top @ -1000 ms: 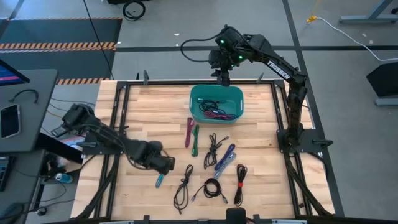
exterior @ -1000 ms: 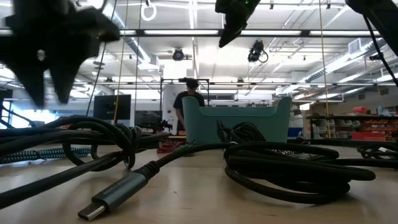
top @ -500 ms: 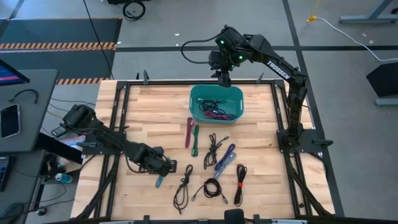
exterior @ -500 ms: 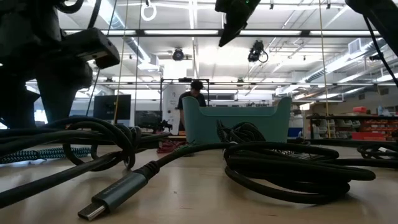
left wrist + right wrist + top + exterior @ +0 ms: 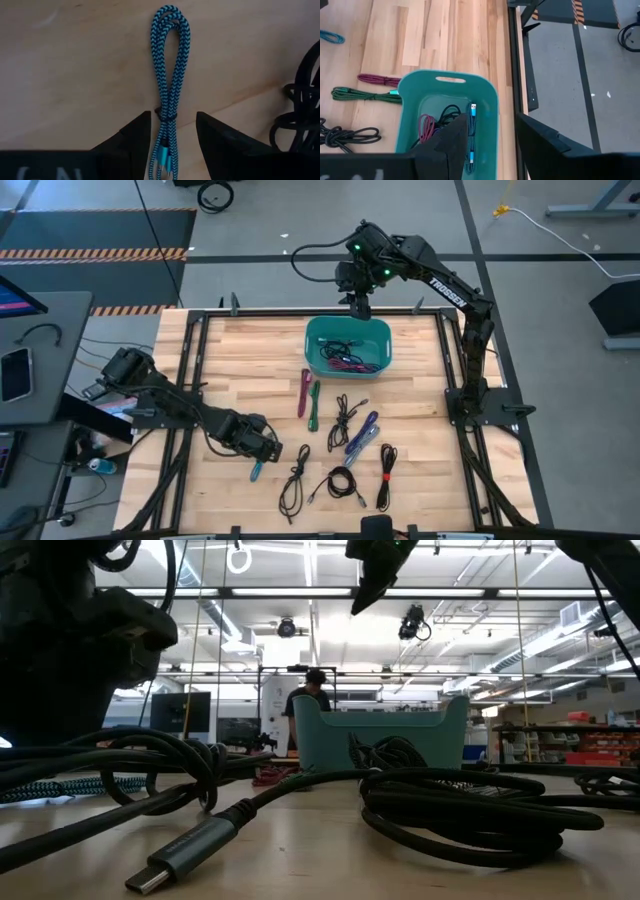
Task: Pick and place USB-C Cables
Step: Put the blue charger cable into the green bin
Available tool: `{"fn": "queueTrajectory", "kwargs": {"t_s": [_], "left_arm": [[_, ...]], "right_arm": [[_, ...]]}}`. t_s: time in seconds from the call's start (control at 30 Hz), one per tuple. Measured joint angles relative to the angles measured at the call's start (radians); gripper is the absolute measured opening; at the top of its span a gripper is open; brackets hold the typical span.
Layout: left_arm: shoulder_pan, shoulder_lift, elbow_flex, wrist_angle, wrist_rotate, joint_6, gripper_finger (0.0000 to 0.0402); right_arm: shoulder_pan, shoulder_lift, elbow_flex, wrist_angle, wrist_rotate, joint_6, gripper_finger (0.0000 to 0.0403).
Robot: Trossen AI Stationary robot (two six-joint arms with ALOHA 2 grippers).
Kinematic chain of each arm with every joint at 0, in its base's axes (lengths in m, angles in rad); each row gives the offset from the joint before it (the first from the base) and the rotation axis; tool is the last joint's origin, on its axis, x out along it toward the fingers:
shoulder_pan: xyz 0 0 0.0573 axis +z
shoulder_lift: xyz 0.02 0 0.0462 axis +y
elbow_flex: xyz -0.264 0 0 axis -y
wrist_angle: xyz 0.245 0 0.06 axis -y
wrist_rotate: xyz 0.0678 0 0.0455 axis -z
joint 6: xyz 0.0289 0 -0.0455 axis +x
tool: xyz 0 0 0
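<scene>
A blue braided USB-C cable (image 5: 171,55), folded and tied into a long bundle, lies flat on the wooden table (image 5: 230,370) near its front left. My left gripper (image 5: 173,114) points down over the tied end, open, one finger on each side of the bundle; I see no touch. In the high view it (image 5: 264,450) hides part of that cable (image 5: 256,471). My right gripper (image 5: 358,305) hangs open and empty high above the teal bin (image 5: 312,330), which holds several cables (image 5: 470,135).
Loose bundles lie mid-table: magenta (image 5: 303,392), green (image 5: 314,404), black (image 5: 343,416), purple-blue (image 5: 362,436). Black ones (image 5: 294,480) (image 5: 340,483) (image 5: 386,476) lie near the front edge, just right of my left gripper. A person (image 5: 312,700) stands far behind the table.
My left gripper has come down toward the blue braided cable and rolled a little at the wrist; its fingers now stand low over the table. The cable has not moved.
</scene>
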Motion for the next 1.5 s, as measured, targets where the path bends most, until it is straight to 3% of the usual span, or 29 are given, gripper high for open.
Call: {"fn": "queueTrajectory", "kwargs": {"t_s": [0.57, 0.67, 0.8, 0.97, 1.13, 1.3, 1.5], "left_arm": [[-0.007, 0.096, 0.005, 0.011, 0.007, 0.097, 0.0162], [0.002, 0.097, 0.004, -0.005, 0.009, 0.098, 0.0131], [0.014, 0.098, 0.003, -0.022, 0.015, 0.119, 0.0032], [0.061, 0.075, 0.011, -0.033, 0.037, 0.217, 0.0018], [0.188, 0.008, 0.121, -0.145, -0.086, 0.476, 0.0017], [0.359, -0.015, 0.337, -0.343, -0.194, 0.866, 0.0017], [0.585, -0.014, 0.572, -0.404, -0.264, 1.355, 0.0017]], "right_arm": [[0.000, 0.000, 0.000, 0.011, 0.001, 0.045, 0.0172], [0.000, 0.000, 0.000, 0.015, 0.001, 0.053, 0.0172], [0.000, 0.000, 0.000, 0.015, 0.001, 0.060, 0.0172], [0.000, 0.000, 0.000, 0.015, 0.003, 0.061, 0.0172], [-0.002, 0.000, 0.000, 0.014, 0.028, 0.064, 0.0172], [-0.008, 0.000, 0.000, 0.014, 0.061, 0.056, 0.0172], [-0.049, -0.012, 0.000, 0.012, 0.276, 0.054, 0.0172]]}}
